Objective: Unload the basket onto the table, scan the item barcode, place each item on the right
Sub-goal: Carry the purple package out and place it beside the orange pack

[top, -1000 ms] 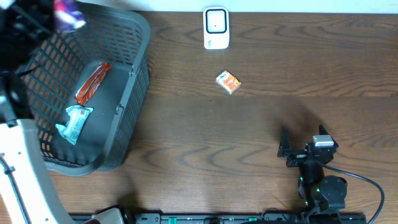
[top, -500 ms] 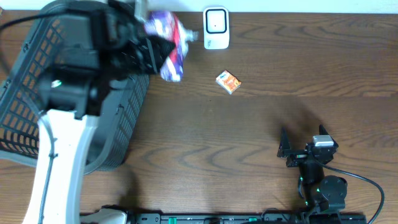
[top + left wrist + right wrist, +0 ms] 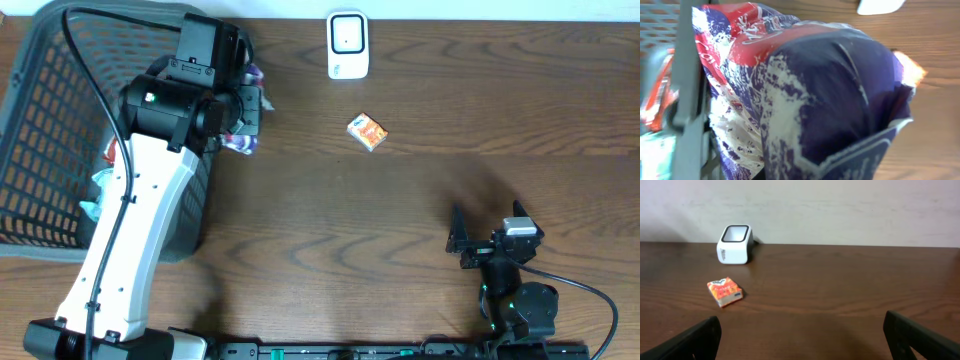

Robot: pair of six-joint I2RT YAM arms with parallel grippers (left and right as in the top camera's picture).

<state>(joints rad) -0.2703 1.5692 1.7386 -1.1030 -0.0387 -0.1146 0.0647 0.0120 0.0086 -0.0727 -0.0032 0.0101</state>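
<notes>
Crinkly purple-red-white plastic snack bag (image 3: 815,100) is off the table, held up at the right rim of the grey plastic mesh basket (image 3: 40,120). Left gripper (image 3: 238,112) is clamped on the bag. Fingers themselves are hidden behind the film in the wrist view, but the bag hangs from the gripper w/ nothing under it.

Key relation: small white boxy scanner (image 3: 347,45) w/ dark-rimmed window lies to the robot's right of the bag and further back, near the far table edge. In the left wrist view only its white corner shows, top right, past the bag. Window looks to face up/forward. Bag's long axis in the overhead runs roughly front-to-back, ends poking out either side of the gripper. Barcode not visible in any view, so can't tell which face needs to go toward the window.

Left arm is much nearer the scanner. Right gripper (image 3: 485,240) is parked near the front edge, well apart from both, jaws wide apart, empty.

Small orange cardboard box (image 3: 367,131) lies flat on the dark brown wood-grain table (image 3: 420,230) between bag and scanner line, near the scanner but not touching. It looks rigid, w/ sharp corners.

Bag film is glossy, wrinkled and puffy, and would prob. deform and glare under the scanner. Basket has a stiff open grid and rounded corners. Inside are a red packet (image 3: 655,100) and a teal packet (image 3: 95,200), both blurred.
</notes>
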